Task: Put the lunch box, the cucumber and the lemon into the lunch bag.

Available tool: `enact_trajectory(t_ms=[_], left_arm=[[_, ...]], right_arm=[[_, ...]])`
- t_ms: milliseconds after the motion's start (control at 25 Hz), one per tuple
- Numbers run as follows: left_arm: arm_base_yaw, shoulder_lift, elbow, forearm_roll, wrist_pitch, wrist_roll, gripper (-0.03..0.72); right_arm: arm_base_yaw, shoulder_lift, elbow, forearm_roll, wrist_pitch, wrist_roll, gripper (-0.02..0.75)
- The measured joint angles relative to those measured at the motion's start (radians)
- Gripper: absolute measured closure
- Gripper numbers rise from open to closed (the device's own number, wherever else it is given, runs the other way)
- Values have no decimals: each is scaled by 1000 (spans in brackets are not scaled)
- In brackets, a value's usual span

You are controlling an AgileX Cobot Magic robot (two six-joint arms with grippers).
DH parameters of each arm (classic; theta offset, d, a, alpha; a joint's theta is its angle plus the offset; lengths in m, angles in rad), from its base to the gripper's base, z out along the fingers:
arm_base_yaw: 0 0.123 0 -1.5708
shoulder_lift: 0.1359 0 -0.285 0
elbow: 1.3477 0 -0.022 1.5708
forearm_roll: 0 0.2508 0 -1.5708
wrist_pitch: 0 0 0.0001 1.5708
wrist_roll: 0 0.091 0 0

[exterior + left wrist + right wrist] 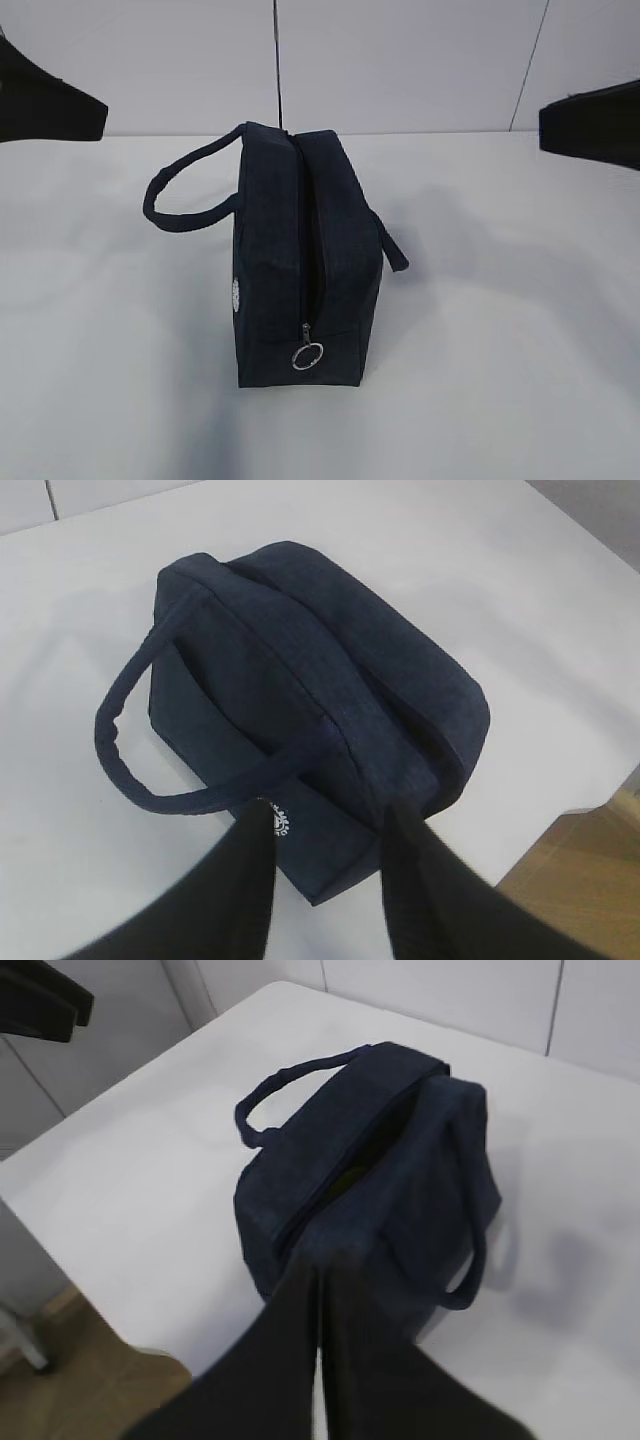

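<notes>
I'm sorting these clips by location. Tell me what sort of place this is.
Probably a lab or test room, not a home kitchen. A plain white table holds only a navy lunch bag, the wall behind is bare pale panelling, and a wood-look floor shows past the table edge.

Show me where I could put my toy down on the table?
Bare table lies right of the bag, and more lies in front of it toward the camera. On the left, the space beyond the looped handle is free too. It is only crowded in the middle, where the bag stands.
</notes>
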Motion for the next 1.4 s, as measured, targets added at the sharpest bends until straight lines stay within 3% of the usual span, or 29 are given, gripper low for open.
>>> enact_trajectory(t_ms=[240,440,880,1000,1240,1400], left_arm=[[0,0,0,0,0,0,449],[0,0,0,2,0,0,449],[0,0,0,36,0,0,449],[0,0,0,36,0,0,449],[0,0,0,38,-2,0,449],[0,0,0,42,-2,0,449]], right_arm=[[0,168,0,101,132,-38,716],[0,267,0,186,156,-79,702],[0,391,0,204,173,-142,660],[0,437,0,228,199,-174,589],[0,560,0,290,271,-319,342],[0,651,0,305,356,-470,308]])
